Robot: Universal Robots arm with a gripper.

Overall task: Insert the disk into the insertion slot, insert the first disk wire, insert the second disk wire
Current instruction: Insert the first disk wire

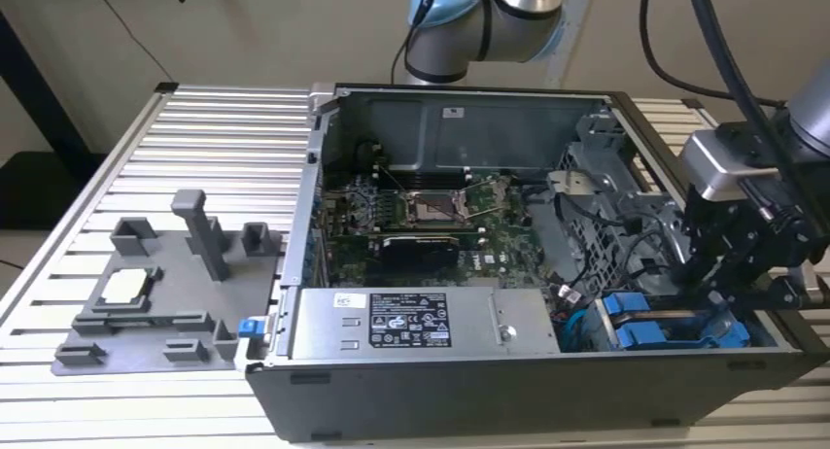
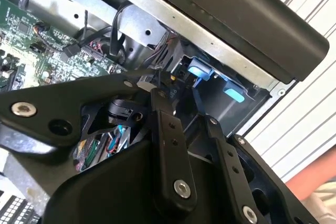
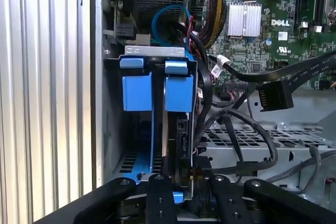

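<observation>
Above slatted desk (image 1: 194,128), inside open computer case (image 1: 519,400), clamps jaws on the disk (image 3: 178,98) standing in the insertion slot (image 3: 155,51), contact partly hidden.

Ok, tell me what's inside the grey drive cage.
In the drive cage, two blue carriers stand side by side: one in line with the gripper, another beside it. The gripper covers their near ends.
</observation>
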